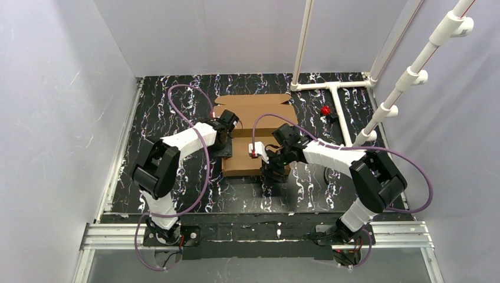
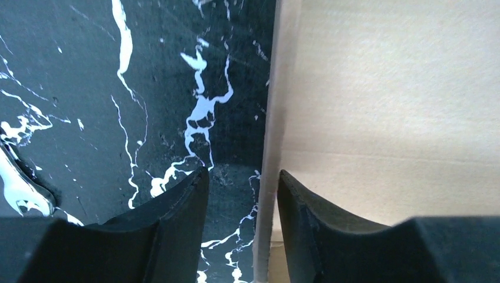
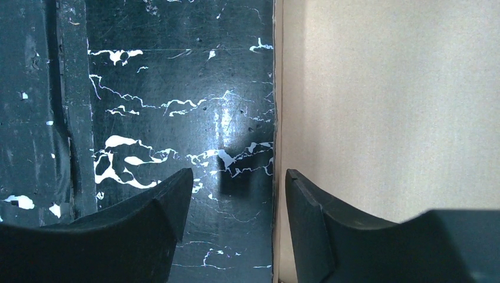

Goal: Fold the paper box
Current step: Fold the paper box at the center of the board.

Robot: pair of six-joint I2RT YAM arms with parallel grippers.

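Two robot arms extend from side-by-side bases, both bent and angled inward toward each other. The left arm (image 1: 177, 144) folds at a raised black elbow, its white forearm slanting forward and to the right. The right arm (image 1: 339, 154) mirrors it, its forearm slanting left. The left gripper (image 2: 242, 177) points downward, its two black fingers (image 2: 177, 212) parted with a gap between them. The right gripper (image 3: 239, 177) also points down, jaws likewise apart.

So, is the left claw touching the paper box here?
Cannot tell. In the left wrist view the left claw straddles the edge of the paper box with its jaws parted, but whether either finger touches the cardboard is unclear.
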